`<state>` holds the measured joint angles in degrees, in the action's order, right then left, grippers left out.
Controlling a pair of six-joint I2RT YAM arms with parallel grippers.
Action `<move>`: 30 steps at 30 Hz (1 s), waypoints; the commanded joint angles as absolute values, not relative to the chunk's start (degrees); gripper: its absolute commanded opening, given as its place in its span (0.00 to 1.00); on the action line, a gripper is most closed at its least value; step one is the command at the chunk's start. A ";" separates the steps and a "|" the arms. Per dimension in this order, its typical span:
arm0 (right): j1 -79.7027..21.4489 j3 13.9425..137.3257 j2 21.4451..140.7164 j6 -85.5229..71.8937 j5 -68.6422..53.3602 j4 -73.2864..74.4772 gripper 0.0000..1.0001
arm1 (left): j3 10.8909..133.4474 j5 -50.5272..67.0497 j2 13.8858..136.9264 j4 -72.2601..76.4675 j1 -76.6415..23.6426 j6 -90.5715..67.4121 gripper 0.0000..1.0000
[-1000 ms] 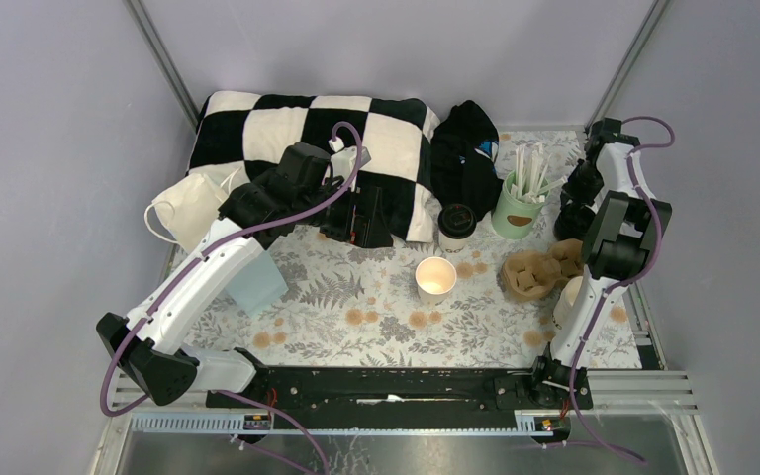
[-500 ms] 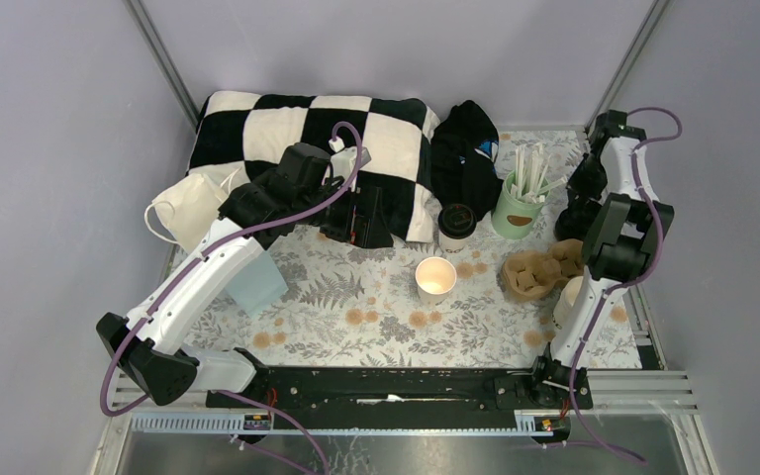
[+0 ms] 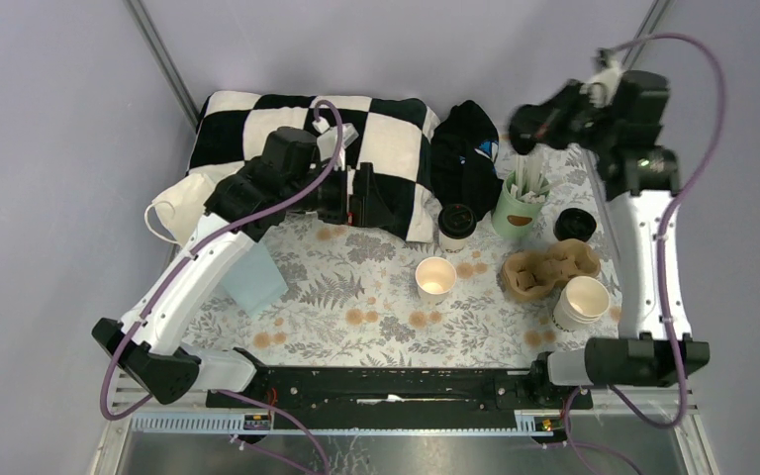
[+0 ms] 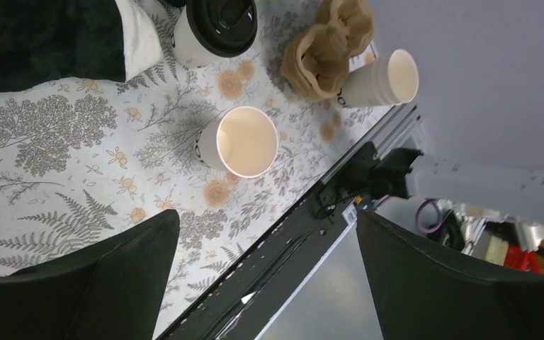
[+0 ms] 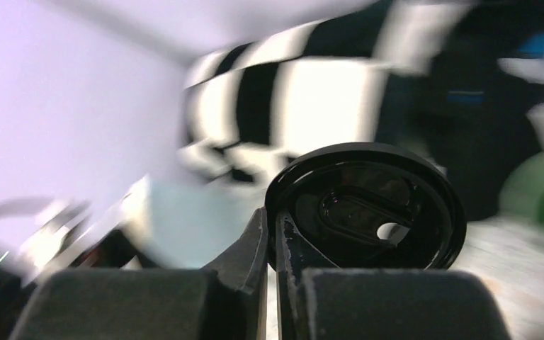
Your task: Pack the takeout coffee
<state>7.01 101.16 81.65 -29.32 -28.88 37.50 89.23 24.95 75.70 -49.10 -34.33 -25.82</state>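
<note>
Got a black lid [image 5: 365, 205] pinched in the right pincer [image 5: 272, 230], lidded cup [image 3: 456, 226] parked on the bench [image 3: 376, 297]

The right pincer grips the lid by its rim, up high over the back right corner; that wrist view is smeared, so I can't make out much behind it. The left pincer [image 4: 263, 234] is spread wide, hovering by the checkered blanket [image 3: 287, 124]. The lidded cup stands upright at the blanket's edge, just beside the mint-green cup [image 3: 515, 208] of sticks. 1 open cup [image 3: 435, 278] sits nearer the front, with the pulp carrier [image 3: 551, 269] to its right and a stack of white cups [image 3: 581, 302] just beside that. Might be a 2nd lid [image 3: 574, 224] behind the carrier, hard to tell.
</note>
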 commanded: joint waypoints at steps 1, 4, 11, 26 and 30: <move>-9.31 89.22 79.14 -57.25 -52.15 4.12 0.02 | 91.47 26.25 72.96 -43.24 -32.89 -33.51 0.99; -18.36 81.01 78.50 -73.87 -53.89 -23.95 0.02 | 89.52 28.93 70.12 -37.83 -31.64 -39.06 0.99; -25.32 75.87 77.72 -82.53 -53.91 -40.12 0.01 | 77.15 34.33 59.85 -10.97 -29.18 -57.45 0.99; -28.53 72.43 76.59 -90.08 -52.41 -50.90 0.00 | 78.90 35.83 64.19 -4.78 -28.83 -71.35 0.99; -28.90 72.23 76.65 -90.10 -51.97 -51.00 0.00 | 78.57 36.61 65.03 -2.86 -28.83 -72.36 0.99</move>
<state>-28.03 71.99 77.93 -89.19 -52.05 -46.22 76.05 34.65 65.45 -6.52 -29.17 -70.54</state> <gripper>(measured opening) 0.066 0.988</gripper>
